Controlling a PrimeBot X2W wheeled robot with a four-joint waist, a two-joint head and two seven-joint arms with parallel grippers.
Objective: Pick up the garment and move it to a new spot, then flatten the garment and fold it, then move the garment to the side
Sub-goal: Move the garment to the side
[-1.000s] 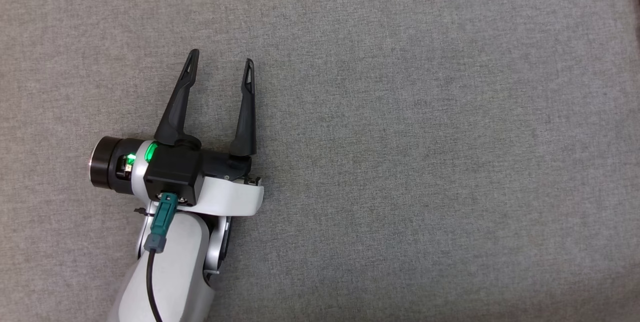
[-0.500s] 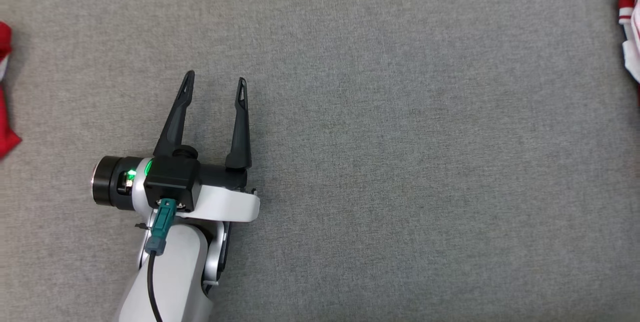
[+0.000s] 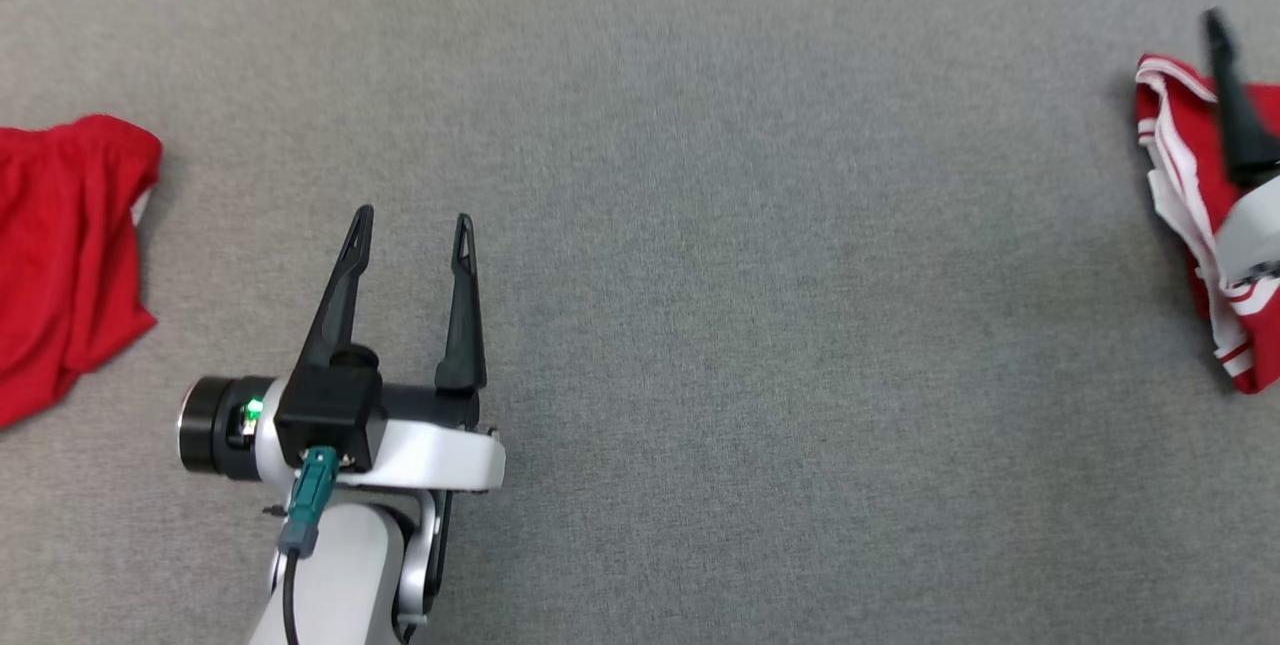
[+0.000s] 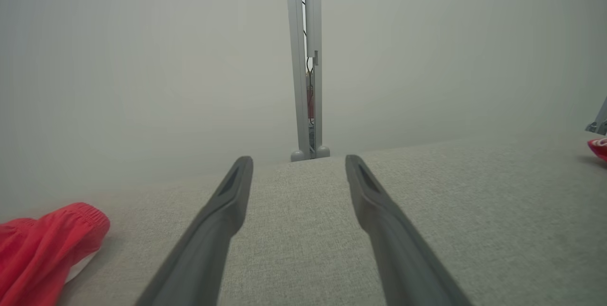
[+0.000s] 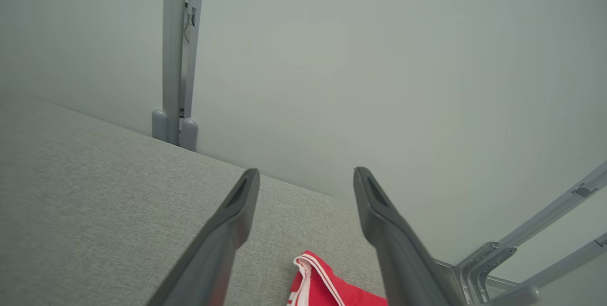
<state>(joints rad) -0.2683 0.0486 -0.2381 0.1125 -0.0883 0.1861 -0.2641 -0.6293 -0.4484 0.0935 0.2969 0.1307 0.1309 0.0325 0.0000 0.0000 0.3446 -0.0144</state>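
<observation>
Camera higher: open table (image 3: 760,225) beside garment (image 3: 1185,215)

Head view: the left edge cuts off the red garment (image 3: 70,245), and the right edge cuts off the striped garment (image 3: 1185,215), which one finger (image 3: 1232,105) of the right gripper (image 5: 306,174) partly covers. Right wrist view: the bottom edge cuts off the striped garment, its right side hidden behind a finger.

pale forearm (image 3: 335,580), black jaws, teal connector (image 3: 308,497)
</observation>
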